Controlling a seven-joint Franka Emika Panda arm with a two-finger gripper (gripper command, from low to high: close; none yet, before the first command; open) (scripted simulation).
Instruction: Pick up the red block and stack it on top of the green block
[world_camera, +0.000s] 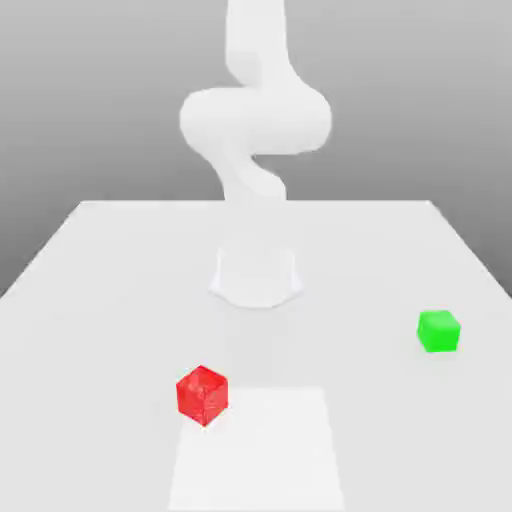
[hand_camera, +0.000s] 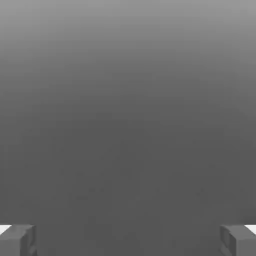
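The claw (hand_camera: 128, 240) is standing spread wide: in the hand view its two fingertips (hand_camera: 17, 240) are sitting far apart with nothing between them, and only bare grey surface is lying ahead of them. Neither block is lying between the fingers or near them. The arm (world_camera: 255, 120) is rising above its base at the far side of the table (world_camera: 100, 250).

Risks from this state, as judged:
- The claw is starting well apart from the red block (world_camera: 203, 394), so a long approach is needed. A misjudged descent could be nudging the block aside instead of straddling it.
- The red block is sitting turned at an angle, one corner facing the exterior camera. If the fingers are not being aligned with two flat faces, they could be closing on the corners and twisting or ejecting the block.
- The green block (world_camera: 438, 330) looks slightly smaller than the red one, so an off-centre release could be tipping the stack.

Appearance: the red block is a small bright cube with a faintly speckled surface, resting flat on the table toward the exterior view's left, at the edge of a paler square patch (world_camera: 258, 450). The green block is plain, resting well apart from it toward the exterior view's right.
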